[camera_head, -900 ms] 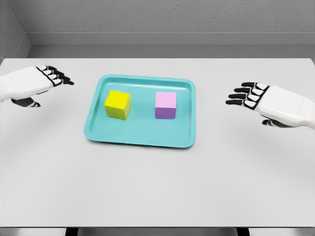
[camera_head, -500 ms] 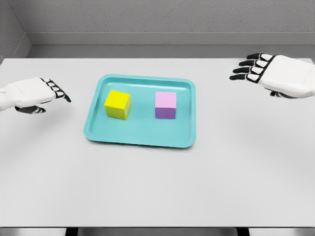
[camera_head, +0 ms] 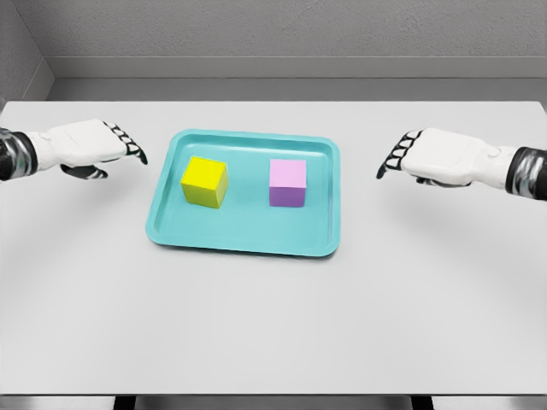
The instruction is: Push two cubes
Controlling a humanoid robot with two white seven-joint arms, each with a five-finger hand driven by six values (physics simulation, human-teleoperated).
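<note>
- White table (camera_head: 273, 325) is filling the view, with a grey wall behind it.
- Teal tray (camera_head: 248, 239) is lying on it, carrying a yellow cube (camera_head: 204, 182) and a pink cube (camera_head: 288, 183), well apart.
- Left hand (camera_head: 85, 147) is hovering just left of the tray, fingers extended, holding nothing.
- Right hand (camera_head: 432, 158) is hovering to the right, fingers seemingly loosely bent.

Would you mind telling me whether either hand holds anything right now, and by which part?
Nothing is held: the left hand and right hand are both open and empty.
</note>
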